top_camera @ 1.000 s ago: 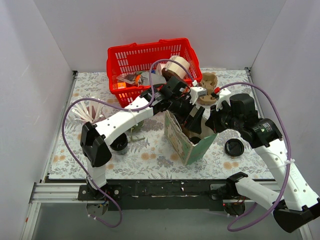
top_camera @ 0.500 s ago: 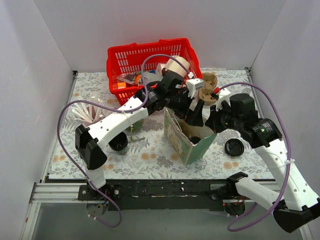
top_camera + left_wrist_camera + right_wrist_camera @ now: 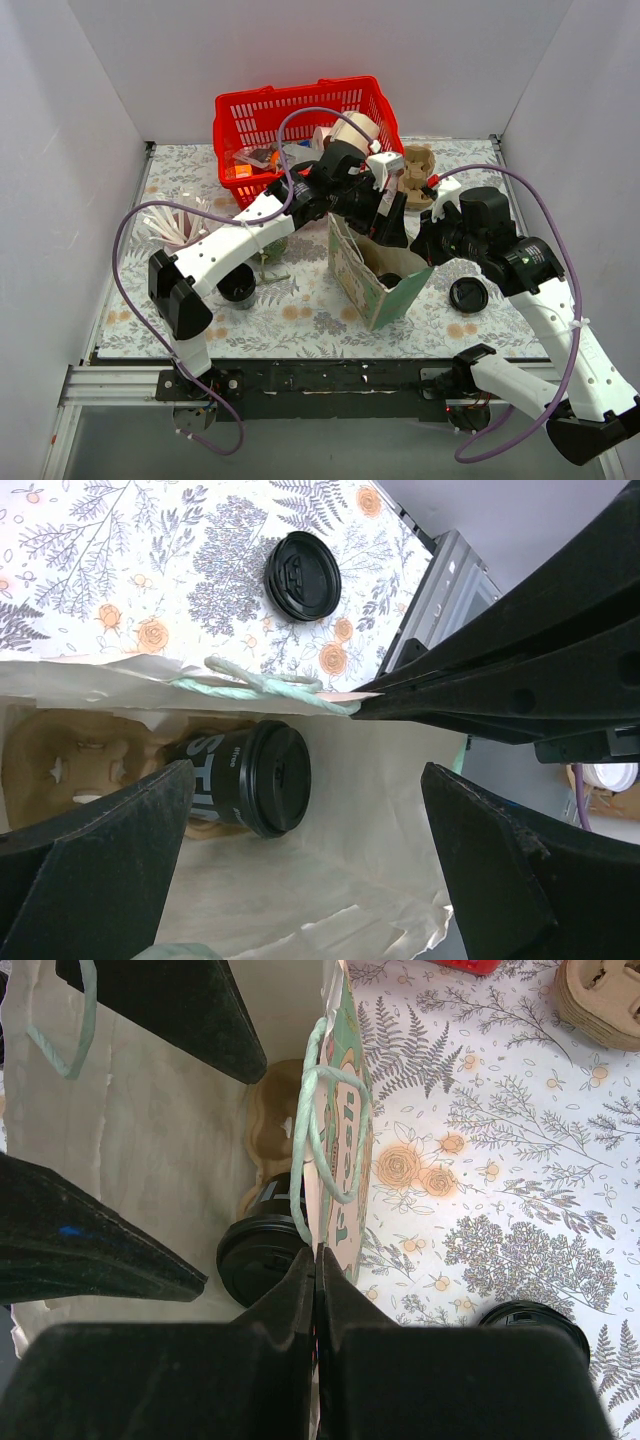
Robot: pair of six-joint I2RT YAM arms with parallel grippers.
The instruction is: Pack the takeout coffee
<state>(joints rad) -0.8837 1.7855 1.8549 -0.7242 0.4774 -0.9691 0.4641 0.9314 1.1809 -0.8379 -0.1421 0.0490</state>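
Bag (image 3: 372, 290) in right hand (image 3: 318, 1258), left hand (image 3: 308, 780) agape

Red basket (image 3: 262, 118), tablecloth (image 3: 310, 312) of grey ferns and orange flowers, black cup (image 3: 262, 777), mint-handled bag (image 3: 352, 278).

The top external camera sits high above and behind the arm bases, looking down and forward over the whole floral table (image 3: 300, 310), with the paper bag (image 3: 372, 285) just right of centre and the red basket (image 3: 290, 115) beyond the bag. The left wrist camera hangs close over the bag's open mouth, facing down inside onto a lidded coffee cup (image 3: 250, 776) in a cardboard carrier (image 3: 70, 765). The right wrist camera is very close at the bag's right rim, looking down along its wall. All three share the bag's interior with that cup, and the loose black lid (image 3: 302, 575) on the table right of the bag
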